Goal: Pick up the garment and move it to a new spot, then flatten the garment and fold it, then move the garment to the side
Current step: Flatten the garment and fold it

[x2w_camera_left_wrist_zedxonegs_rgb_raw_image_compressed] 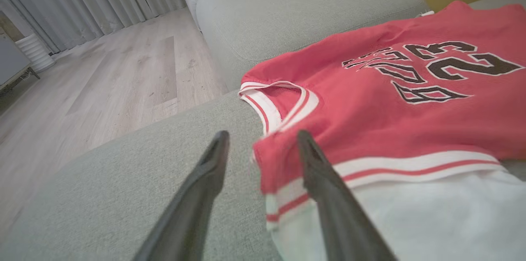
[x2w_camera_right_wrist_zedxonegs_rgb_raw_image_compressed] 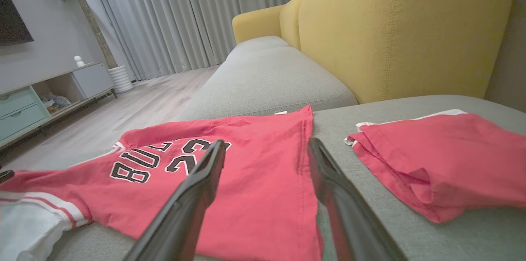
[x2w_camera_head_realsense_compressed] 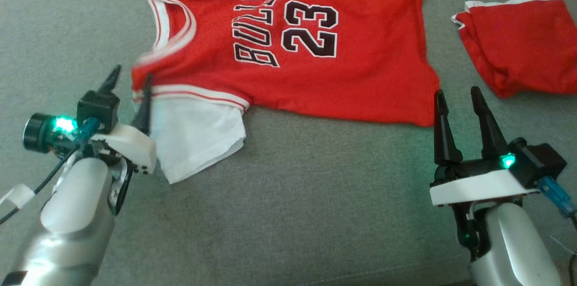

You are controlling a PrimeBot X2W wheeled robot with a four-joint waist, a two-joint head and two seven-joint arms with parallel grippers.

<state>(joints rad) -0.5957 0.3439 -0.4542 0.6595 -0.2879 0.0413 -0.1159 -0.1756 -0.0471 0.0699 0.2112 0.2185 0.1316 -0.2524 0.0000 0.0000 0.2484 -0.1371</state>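
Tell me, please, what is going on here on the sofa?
A two-armed robot is working on a red Bulls jersey spread on the grey sofa. Its left claw stands open around the jersey's shoulder corner; its right claw hovers open by the hem corner. Another red garment lies loosely folded to the right.

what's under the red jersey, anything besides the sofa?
The grey sofa cushion, plus a white sleeve poking out below the striped armhole trim. How far that white layer runs underneath is covered by the red jersey.
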